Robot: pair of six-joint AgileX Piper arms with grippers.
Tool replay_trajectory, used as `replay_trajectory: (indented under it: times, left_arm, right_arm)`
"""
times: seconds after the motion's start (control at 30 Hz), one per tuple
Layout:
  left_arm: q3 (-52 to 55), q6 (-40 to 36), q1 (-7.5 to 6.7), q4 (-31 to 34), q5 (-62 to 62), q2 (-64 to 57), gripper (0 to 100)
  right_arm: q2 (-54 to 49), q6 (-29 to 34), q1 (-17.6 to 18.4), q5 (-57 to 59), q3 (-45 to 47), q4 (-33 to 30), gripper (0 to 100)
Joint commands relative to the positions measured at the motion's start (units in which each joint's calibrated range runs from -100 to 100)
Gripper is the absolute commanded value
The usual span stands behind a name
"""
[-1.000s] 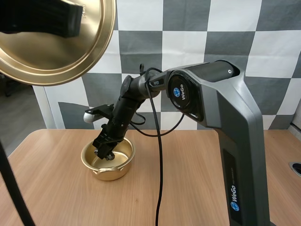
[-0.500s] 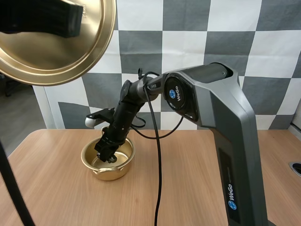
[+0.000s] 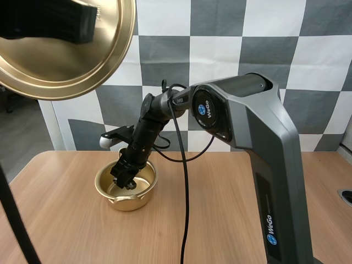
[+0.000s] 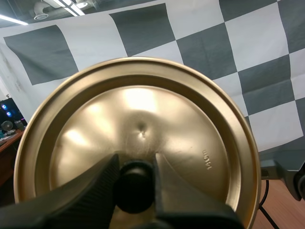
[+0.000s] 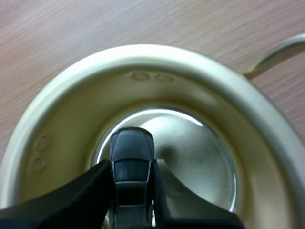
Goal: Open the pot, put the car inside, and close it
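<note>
A light wooden table point(image 3: 66, 220) carries the scene. Above its left side, high over the surface, the left gripper point(image 4: 136, 164) holds the golden lid point(image 3: 55, 71) up in the air. In the left wrist view its two fingers point(image 4: 90, 191) are closed on the black knob point(image 4: 135, 187) of the lid, one on each side, and the round outer face of the lid is turned towards the camera. The lid is well apart from the pot.

The golden pot point(image 3: 104, 190) stands uncovered on the left half of the table, closer to the far edge than to the near edge, with one handle point(image 3: 125, 206) pointing to the near edge. The right gripper point(image 3: 125, 179) reaches down into the pot from the right. In the right wrist view its fingertips point(image 5: 95, 186) pinch a small dark toy car point(image 5: 132, 162) between them. The car is inside the pot, below the rim and over the shiny bottom. I cannot tell whether it touches the bottom. The grey right arm point(image 3: 258, 137) rises at the right side of the table.
</note>
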Motion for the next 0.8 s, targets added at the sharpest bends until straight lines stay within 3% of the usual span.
replay_trajectory:
  times: [0.0, 0.1, 0.2, 0.27, 0.77]
  left_arm:
    - [0.0, 0.0, 0.04, 0.0, 0.0, -0.1, 0]
    - [0.0, 0.0, 0.04, 0.1, 0.0, -0.1, 0]
    - [0.0, 0.0, 0.04, 0.5, 0.0, -0.1, 0]
    - [0.0, 0.1, 0.04, 0.7, 0.0, -0.1, 0]
    - [0.0, 0.2, 0.04, 0.6, 0.0, -0.1, 0]
  right_arm:
    - [0.1, 1.0, 0.0, -1.3, 0.0, 0.1, 0]
    - [0.1, 1.1, 0.1, -1.6, 0.0, 0.1, 31]
    - [0.1, 0.6, 0.3, -1.6, 0.0, 0.1, 80]
    - [0.1, 0.6, 0.3, -1.6, 0.0, 0.1, 100]
    - [-1.6, 0.5, 0.3, -3.0, 0.0, 4.3, 100]
